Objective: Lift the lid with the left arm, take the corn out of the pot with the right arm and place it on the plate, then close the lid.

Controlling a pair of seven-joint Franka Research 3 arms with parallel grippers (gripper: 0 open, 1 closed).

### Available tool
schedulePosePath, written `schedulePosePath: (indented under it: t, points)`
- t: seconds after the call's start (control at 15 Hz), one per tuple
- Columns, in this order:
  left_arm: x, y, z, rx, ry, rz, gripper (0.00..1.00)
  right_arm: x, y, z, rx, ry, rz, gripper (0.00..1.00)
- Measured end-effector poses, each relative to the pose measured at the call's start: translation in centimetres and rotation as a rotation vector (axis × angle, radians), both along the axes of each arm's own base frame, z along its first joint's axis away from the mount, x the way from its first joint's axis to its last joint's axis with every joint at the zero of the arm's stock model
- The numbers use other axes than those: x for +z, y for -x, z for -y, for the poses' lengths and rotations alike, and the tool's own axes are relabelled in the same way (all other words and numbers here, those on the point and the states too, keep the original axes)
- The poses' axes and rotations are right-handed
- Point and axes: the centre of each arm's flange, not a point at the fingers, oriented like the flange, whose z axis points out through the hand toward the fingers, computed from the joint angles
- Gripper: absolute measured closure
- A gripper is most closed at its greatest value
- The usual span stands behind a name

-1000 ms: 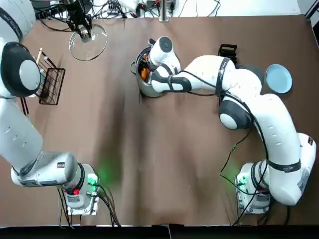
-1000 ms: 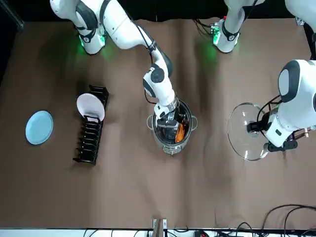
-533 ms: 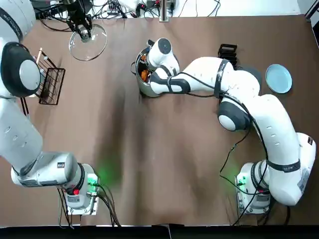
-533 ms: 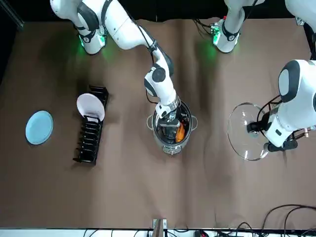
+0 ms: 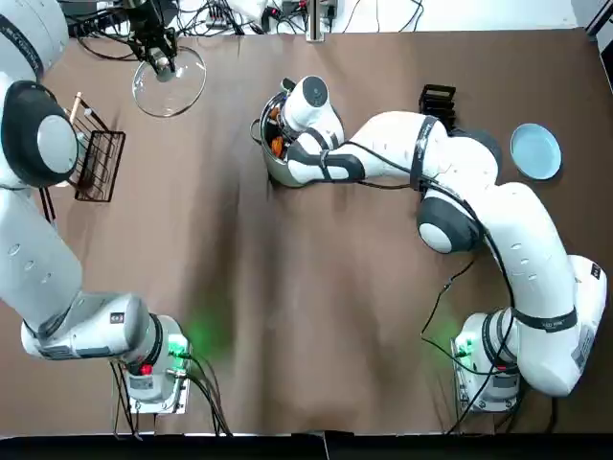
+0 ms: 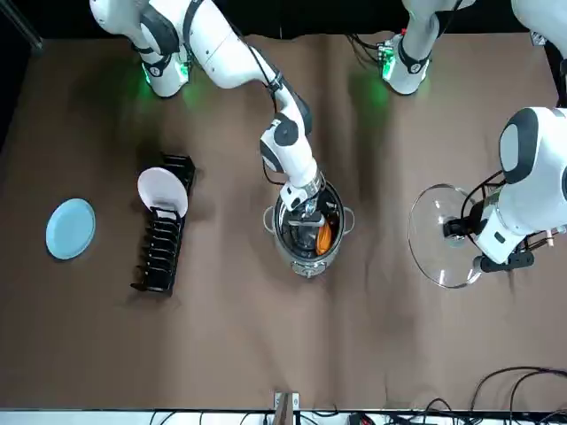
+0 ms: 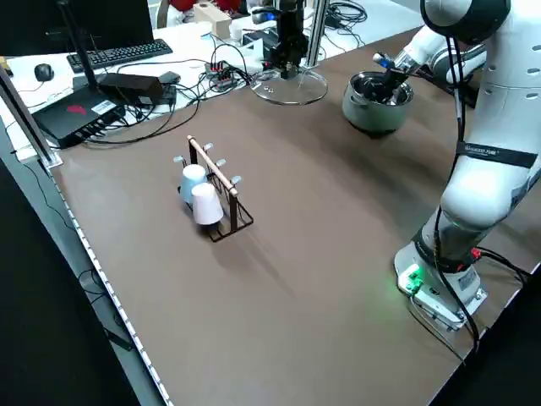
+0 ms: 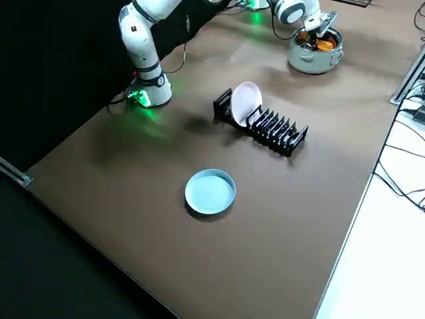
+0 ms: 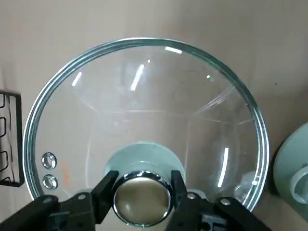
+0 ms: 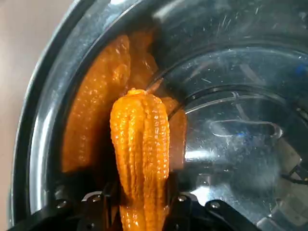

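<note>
A steel pot (image 5: 271, 163) stands far of the table's middle. My right gripper (image 10: 139, 199) reaches down into it and is shut on an orange corn cob (image 10: 141, 144), whose reflection glows on the pot wall. From the front, the right gripper (image 6: 308, 215) is inside the pot (image 6: 306, 263), with orange corn (image 6: 323, 235) beside it. At the far left, my left gripper (image 9: 142, 204) is shut on the knob of the glass lid (image 9: 144, 110), and the lid (image 5: 170, 81) is held away from the pot. A blue plate (image 5: 534, 150) lies on the right.
A black dish rack (image 6: 162, 248) holding a white dish (image 6: 162, 192) stands between pot and plate. A wire cup rack (image 5: 96, 163) with cups (image 7: 203, 199) sits at the left edge. Cables lie along the far edge.
My right hand has shifted slightly toward the near left over the pot, with the corn between its fingers. The left arm and lid have stayed still.
</note>
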Motion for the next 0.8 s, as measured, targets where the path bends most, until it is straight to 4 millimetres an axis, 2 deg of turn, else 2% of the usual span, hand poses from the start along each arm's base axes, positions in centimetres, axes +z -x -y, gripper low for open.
schedulePosePath:
  t: [0.4, 0.8]
  points:
    - [0.0, 0.0, 0.0, 0.0, 0.0, 0.0, 0.49, 0.4, -0.4, 0.2, -0.025, -0.008, -0.003, 0.57]
    - [0.0, 0.0, 0.0, 0.0, 0.0, 0.0, 0.49, 3.7, -0.6, -0.1, -0.02, -0.016, 0.002, 0.57]
